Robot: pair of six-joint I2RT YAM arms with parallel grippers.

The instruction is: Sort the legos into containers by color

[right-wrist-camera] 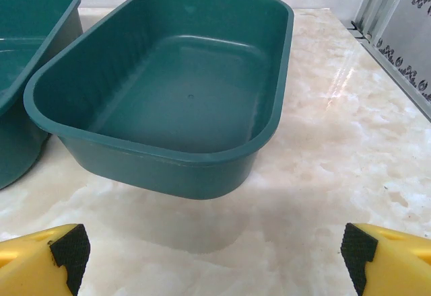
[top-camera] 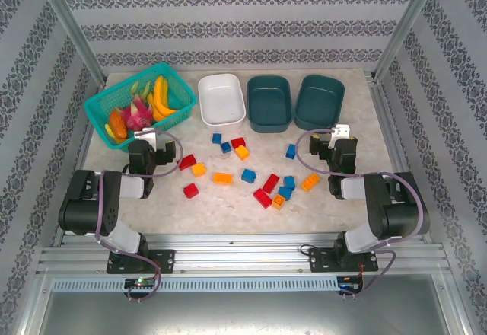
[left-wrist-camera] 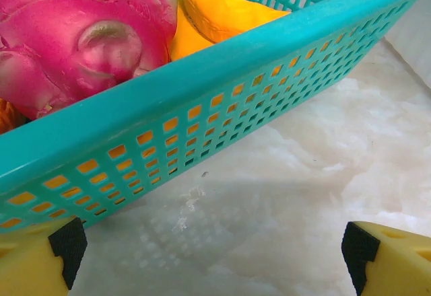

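Evidently sorting has not begun: the legos point(top-camera: 248, 175) lie scattered mid-table point(top-camera: 221, 207), while the white tub point(top-camera: 221, 99), middle teal tub point(top-camera: 269, 103) and right teal tub point(right-wrist-camera: 188, 107) stand empty behind them. The left gripper point(left-wrist-camera: 215, 249) faces the mesh basket point(left-wrist-camera: 202, 94) and the right gripper point(right-wrist-camera: 215, 249) faces the right teal tub, both spread wide, holding nothing. Next, I judge, one must swing back over a brick.
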